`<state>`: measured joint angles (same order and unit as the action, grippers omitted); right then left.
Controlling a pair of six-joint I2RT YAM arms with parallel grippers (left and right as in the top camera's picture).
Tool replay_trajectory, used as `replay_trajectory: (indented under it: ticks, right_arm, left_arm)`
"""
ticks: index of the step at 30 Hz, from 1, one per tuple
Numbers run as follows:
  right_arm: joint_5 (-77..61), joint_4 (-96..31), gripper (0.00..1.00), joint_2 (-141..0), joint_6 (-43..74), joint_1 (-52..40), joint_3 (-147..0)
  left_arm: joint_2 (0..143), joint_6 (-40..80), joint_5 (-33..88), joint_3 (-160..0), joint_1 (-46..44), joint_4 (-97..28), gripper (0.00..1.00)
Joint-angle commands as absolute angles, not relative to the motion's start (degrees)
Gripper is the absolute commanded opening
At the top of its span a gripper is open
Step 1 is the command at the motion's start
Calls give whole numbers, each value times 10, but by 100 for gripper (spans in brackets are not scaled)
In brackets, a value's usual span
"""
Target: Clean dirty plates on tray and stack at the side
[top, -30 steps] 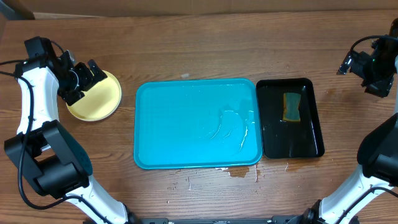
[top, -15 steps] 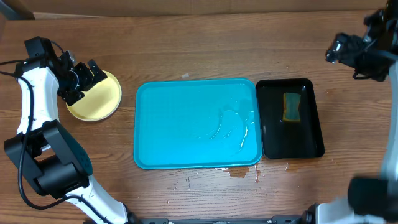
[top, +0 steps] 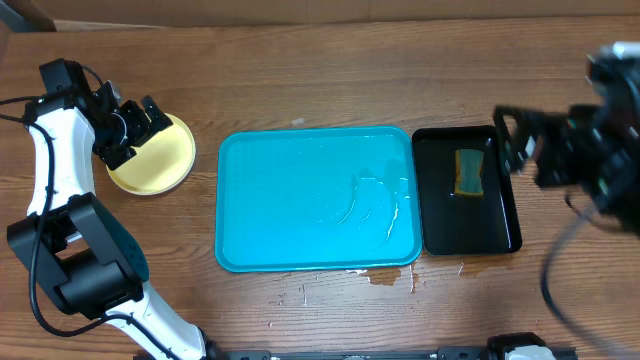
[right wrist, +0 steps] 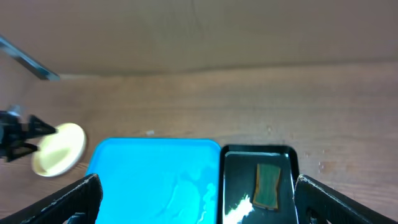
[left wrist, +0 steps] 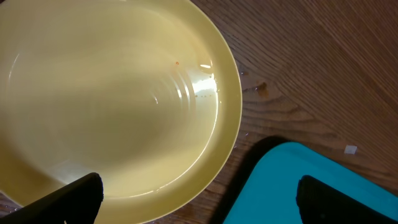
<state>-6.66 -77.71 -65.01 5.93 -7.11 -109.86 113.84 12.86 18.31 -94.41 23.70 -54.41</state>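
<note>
A pale yellow-green plate (top: 150, 158) lies on the wooden table left of the turquoise tray (top: 290, 200). It fills the left wrist view (left wrist: 112, 93). No white plate shows. The tray holds no plates, only a film of water, and also shows in the right wrist view (right wrist: 149, 177). My left gripper (top: 132, 124) hangs open and empty above the plate. My right gripper (top: 518, 142) is open and empty, blurred, high above the right side of the table (right wrist: 199, 199). The plate looks small at the left of the right wrist view (right wrist: 59, 149).
A narrow black tray (top: 500, 225) stands right of the turquoise tray and holds a green-and-yellow sponge (top: 467, 172), also in the right wrist view (right wrist: 267, 185). Small water spots lie on the wood by the turquoise tray's front edge (top: 385, 278).
My right arm has swung from the far right edge up and inward toward the black tray, blurred by motion. The left arm and the plate have not moved.
</note>
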Motion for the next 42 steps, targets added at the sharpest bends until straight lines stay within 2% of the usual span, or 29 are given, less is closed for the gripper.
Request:
replay_trajectory:
  ticks: [1,7,15,21,26,32,40,42]
  right_arm:
    - [-52,-776,100,-583,55,-74,-1104]
    - [-52,-689,100,-452,56,-74,-1011]
    - [-50,-439,100,-245,56,-74,-705]
    - [-52,-193,100,-114,56,-74,-444]
    - [-53,-47,100,-53,60,-74,-282]
    - [-51,37,100,-1,62,-71,-155]
    - [-50,164,100,-2,62,-67,-23]
    - [-48,159,100,-2,62,-67,-5]
  left_arm:
    - [1121,111,191,-943,237,-543,100]
    - [1121,111,191,-943,237,-543,100]
    - [1121,111,191,-943,237,-543,100]
    - [1121,111,191,-943,237,-543,100]
    - [1121,111,191,-943,237,-543,100]
    - [1121,111,191,-943,237,-543,100]
    - [1121,111,191,-943,237,-543,100]
    - [1121,111,191,-943,237,-543,100]
